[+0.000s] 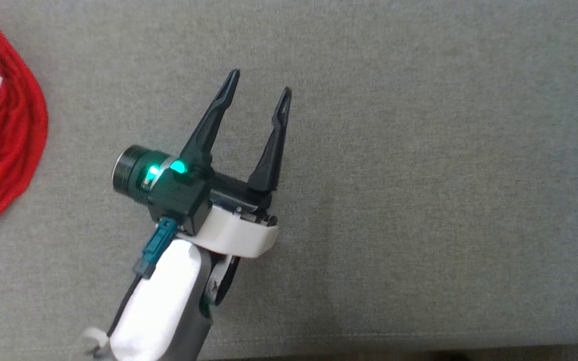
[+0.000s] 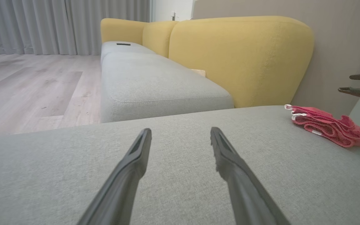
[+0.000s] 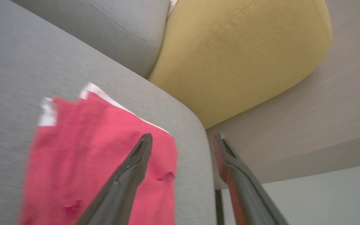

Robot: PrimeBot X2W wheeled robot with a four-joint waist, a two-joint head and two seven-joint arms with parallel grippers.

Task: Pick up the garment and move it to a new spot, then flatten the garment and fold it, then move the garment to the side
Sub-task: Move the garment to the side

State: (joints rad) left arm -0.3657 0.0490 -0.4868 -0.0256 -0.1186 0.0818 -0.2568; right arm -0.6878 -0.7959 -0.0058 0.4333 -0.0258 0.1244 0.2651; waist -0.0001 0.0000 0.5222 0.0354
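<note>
While two garments lie on one seat (image 2: 42, 175), left gripper (image 2: 181, 132) released, right gripper (image 3: 183, 137) released.

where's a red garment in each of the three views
Head view: red garment at the far left edge, partly cut off by the frame.
Left wrist view: red garment at the right, lying in folds near the cushion's far corner.
Right wrist view: red garment at the lower left, blurred.
Shared landmark: the grey cushion they lie on.
</note>
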